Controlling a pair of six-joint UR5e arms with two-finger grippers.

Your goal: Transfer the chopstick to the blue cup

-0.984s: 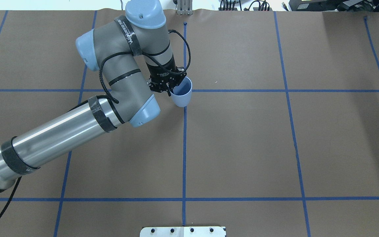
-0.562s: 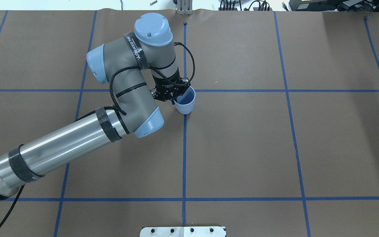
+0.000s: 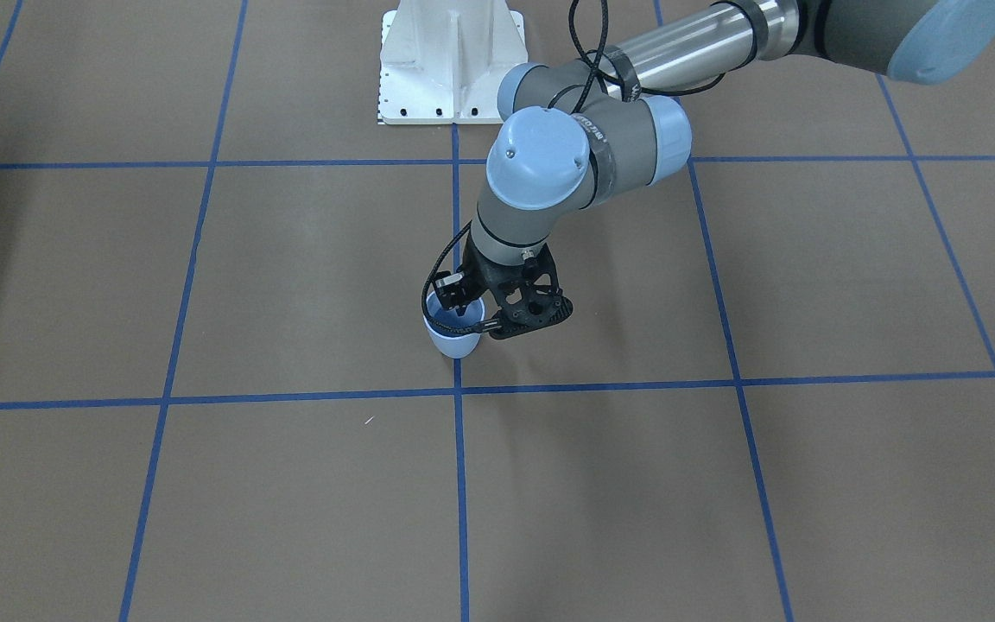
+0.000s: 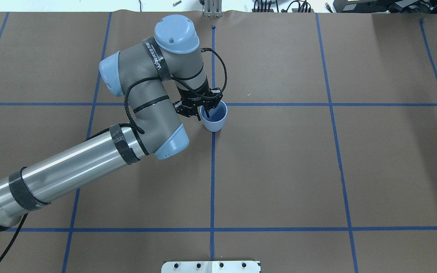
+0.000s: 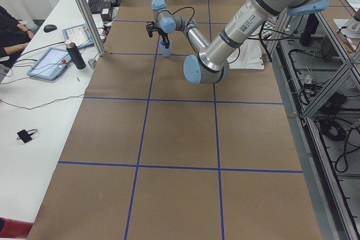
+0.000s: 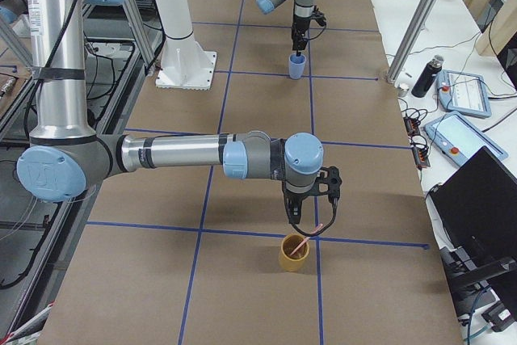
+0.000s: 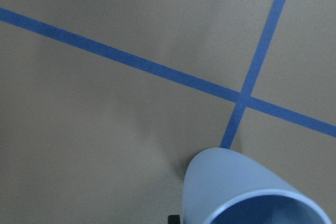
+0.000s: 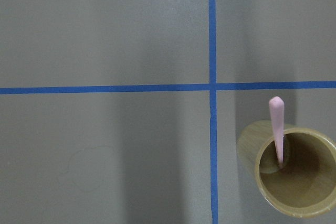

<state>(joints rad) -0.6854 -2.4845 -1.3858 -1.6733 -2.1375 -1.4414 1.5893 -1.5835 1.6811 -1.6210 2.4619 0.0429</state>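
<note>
Pick-up pending: the chopstick [image 8: 276, 129] leans in a tan cup [image 8: 245, 148] below the right gripper [image 6: 312, 216] (jaw state cannot be told), well apart from the blue cup [image 4: 214, 123], which the left gripper [image 4: 202, 114] is letting go of at the rim; next, pinch the stick's exposed top squarely.

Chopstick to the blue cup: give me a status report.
Done: nothing visible. The blue cup stands upright and holds no chopstick. In hand: the left claw straddles the cup's rim with one finger inside, opening to let go. The right claw hovers above the tan cup, where the pink chopstick leans. Left: lift the chopstick out, carry it across and drop it in the blue cup.
</note>
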